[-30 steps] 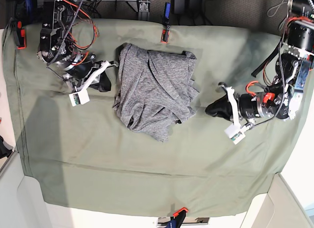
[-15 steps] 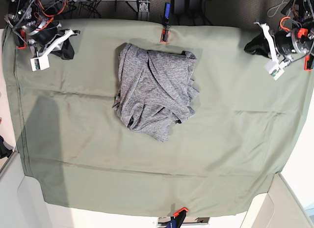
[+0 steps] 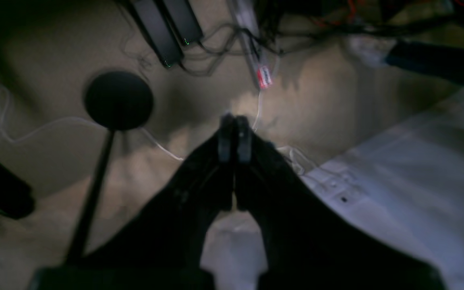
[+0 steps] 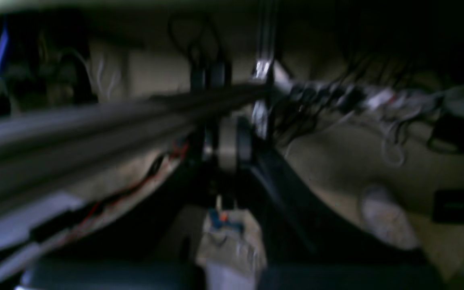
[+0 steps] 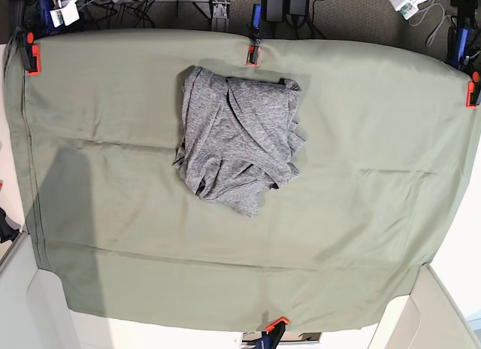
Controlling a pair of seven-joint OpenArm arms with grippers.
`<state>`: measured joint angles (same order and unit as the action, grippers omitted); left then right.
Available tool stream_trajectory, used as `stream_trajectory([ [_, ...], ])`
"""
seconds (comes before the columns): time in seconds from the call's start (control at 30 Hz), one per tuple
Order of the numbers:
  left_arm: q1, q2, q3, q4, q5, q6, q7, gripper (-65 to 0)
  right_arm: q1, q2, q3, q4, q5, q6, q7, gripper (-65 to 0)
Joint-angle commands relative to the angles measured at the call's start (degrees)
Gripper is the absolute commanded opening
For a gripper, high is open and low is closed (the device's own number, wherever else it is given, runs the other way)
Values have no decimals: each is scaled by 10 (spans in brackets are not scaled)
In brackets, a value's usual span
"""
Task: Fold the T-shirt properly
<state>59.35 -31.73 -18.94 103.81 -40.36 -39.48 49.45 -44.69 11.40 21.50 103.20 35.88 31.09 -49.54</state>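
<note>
The left gripper (image 3: 235,139) has its two dark fingers pressed flat together with nothing between them, and its wrist view looks past the tips at a dim tan floor (image 3: 46,56) strewn with thin pale cables (image 3: 34,129), a round black base on a black stem (image 3: 118,100) to one side and a pale white surface (image 3: 417,177) low on the other. The right gripper (image 4: 224,147) is harder to read, since its wrist view is dark and smeared with blur, but its fingers appear drawn together and hold nothing; beyond them run a long grey bar (image 4: 95,121) and a tangle of wires (image 4: 336,98). In the base view neither claw is over the work surface. The T-shirt (image 5: 239,142) lies there by itself on the olive-green cloth sheet (image 5: 361,213), in the upper middle of the sheet, bunched into a rough, uneven fold with overlapping layers and a ragged lower corner pointing toward the near edge. Orange clamps (image 5: 252,56) grip the sheet at its far edge and corners, and another sits at the near edge (image 5: 275,323)
</note>
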Motion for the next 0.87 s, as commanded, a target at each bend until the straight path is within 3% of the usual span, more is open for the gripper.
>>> stream_trajectory([
  [0.0,8,5,6,-7,11,-5,-1,-650,-12,3,-7,-9,-2,2,2,-650],
  [0.07,-4,11,38,-33,46,12,-6,-650,-8,3,-30,-49,-22,0,4,-650],
  [0.2,-68,14,136,-132,116,103,-6,-650,30,3,-86,-159,-85,-31,16,-650],
  [0.33,-174,24,239,-273,161,147,-15,-650,95,3,-139,-293,-116,-56,16,-650],
  [0.5,-321,74,335,-463,194,169,-30,-650,189,-1,-177,-437,-142,-70,16,-650],
  [0.63,-431,115,422,-616,202,179,-45,-650,247,-8,-178,-490,-182,-68,17,-650],
  [0.83,-507,139,482,-690,179,187,-66,-650,286,-8,-178,-487,-193,-66,12,-650],
])
